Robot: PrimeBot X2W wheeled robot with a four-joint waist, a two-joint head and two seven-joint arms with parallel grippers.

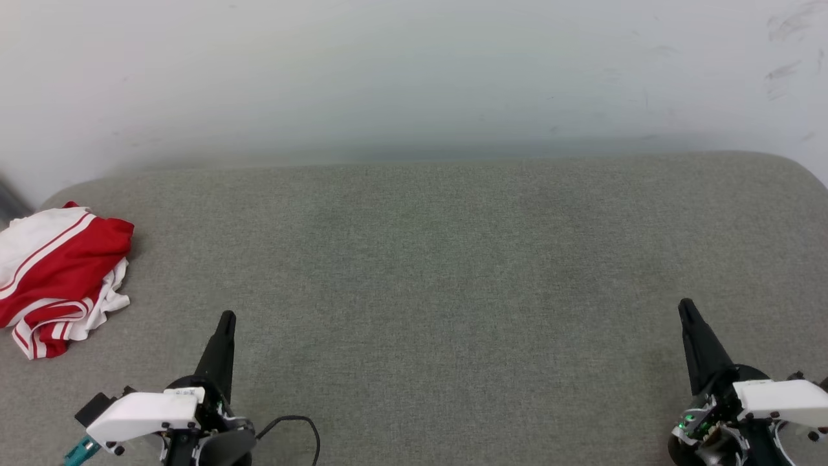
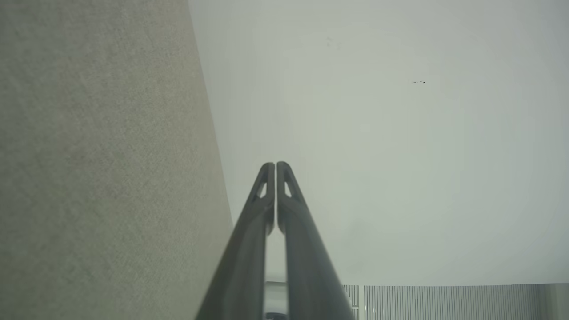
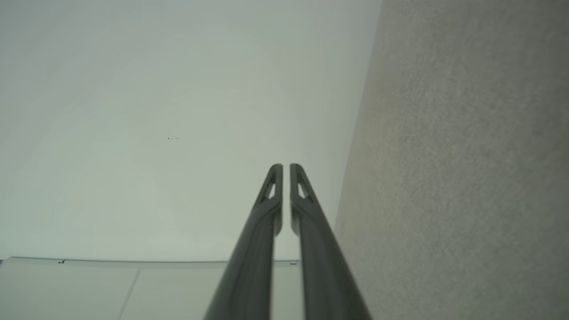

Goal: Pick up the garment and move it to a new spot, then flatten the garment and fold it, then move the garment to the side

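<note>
Left gripper (image 1: 226,317) and right gripper (image 1: 686,304): fingers pressed together, holding nothing, hovering above the grey surface (image 1: 420,272). The garment (image 1: 58,275) lies crumpled at the surface's far left edge, apart from both.

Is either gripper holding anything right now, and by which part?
Nothing is held. The left gripper and right gripper are shut and empty; the garment lies bunched on the grey surface, untouched.
</note>
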